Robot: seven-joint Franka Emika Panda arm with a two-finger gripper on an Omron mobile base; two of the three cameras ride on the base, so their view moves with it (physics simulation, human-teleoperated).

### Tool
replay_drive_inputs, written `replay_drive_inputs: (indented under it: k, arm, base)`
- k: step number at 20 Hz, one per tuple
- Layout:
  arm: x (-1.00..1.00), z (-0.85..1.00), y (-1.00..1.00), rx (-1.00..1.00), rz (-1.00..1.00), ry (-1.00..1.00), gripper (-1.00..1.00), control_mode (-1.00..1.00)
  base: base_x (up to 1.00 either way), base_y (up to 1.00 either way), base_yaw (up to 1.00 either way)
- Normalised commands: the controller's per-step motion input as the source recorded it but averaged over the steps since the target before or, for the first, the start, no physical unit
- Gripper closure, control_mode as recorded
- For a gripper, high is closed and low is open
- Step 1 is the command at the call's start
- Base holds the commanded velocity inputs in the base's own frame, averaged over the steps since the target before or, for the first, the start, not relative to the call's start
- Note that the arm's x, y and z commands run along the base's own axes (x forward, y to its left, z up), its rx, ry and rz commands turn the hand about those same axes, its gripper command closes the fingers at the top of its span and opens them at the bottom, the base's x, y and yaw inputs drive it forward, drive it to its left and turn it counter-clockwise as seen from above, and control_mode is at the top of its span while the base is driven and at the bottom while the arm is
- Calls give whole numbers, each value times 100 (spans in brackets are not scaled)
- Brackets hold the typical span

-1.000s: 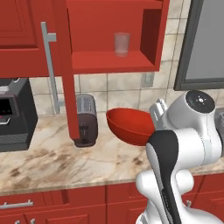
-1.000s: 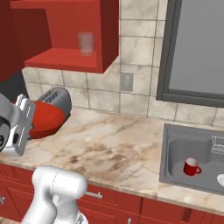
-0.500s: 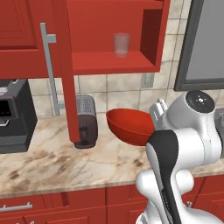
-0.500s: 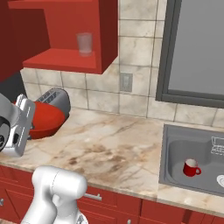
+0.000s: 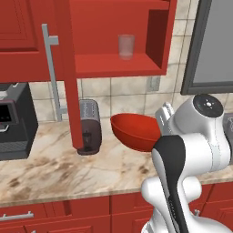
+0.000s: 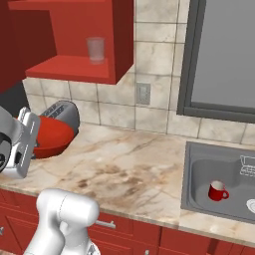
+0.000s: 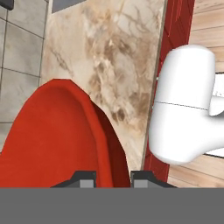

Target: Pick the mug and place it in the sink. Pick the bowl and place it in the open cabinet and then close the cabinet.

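**Above the counter, a red bowl held roughly upright**

Over the marbled counter (image 5: 54, 170) the white arm holds the bowl (image 5: 135, 131) in the air, its hollow facing up. The pincer (image 7: 113, 177) is clamped on the bowl's rim; in the hand view the two dark finger tips sit either side of the red edge, one inside the hollow and one outside. From the right base view the bowl (image 6: 51, 135) hangs in front of the toaster (image 6: 63, 112), clear of the counter (image 6: 129, 169).

Up on the wall the cabinet (image 5: 113, 36) stands open, its door (image 5: 63, 68) swung out edge-on with the long silver bar handle (image 5: 51, 73) beside it. A clear glass (image 5: 126, 46) stands upright on the red shelf inside. The bowl is below the shelf and a little to its right.

Off to the right, the mug (image 6: 217, 191) sits upright on the floor of the sink (image 6: 199, 172), handle to the right. A dark coffee machine (image 5: 13, 120) stands at the counter's left end.
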Motion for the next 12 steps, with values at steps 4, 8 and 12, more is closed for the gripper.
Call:
replay_drive_inputs:
  k: [4, 8, 12]
  arm:
    - [0, 0, 0, 0, 0, 0, 100, 100]
    - [0, 0, 0, 0, 0, 0, 100, 100]
    - [0, 0, 0, 0, 0, 0, 100, 100]
  base:
    - [13, 0, 7]
    - [8, -3, 9]
    - [8, -1, 12]
